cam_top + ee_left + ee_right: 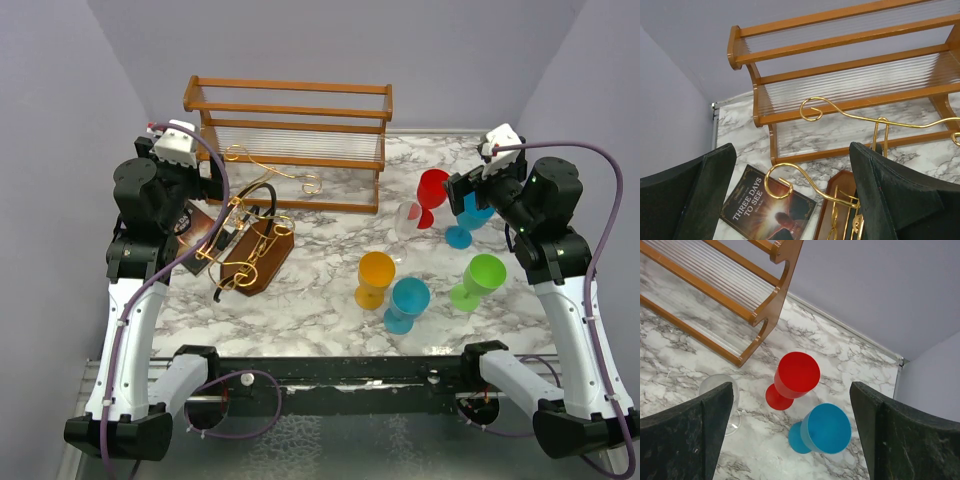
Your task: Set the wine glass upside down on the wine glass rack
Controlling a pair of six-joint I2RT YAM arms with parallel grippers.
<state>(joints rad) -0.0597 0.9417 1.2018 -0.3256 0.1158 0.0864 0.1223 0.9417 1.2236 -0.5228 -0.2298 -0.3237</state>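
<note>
Five coloured goblets (pixel 377 272), one wine glass (pixel 715 388) part-hidden behind right end effector (pixel 792 435); it and left end effector (pixel 792 195) agape, empty.

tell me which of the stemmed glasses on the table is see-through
The clear wine glass, standing just left of the red goblet. It alone is transparent; the other five are all opaque and brightly coloured.
</note>
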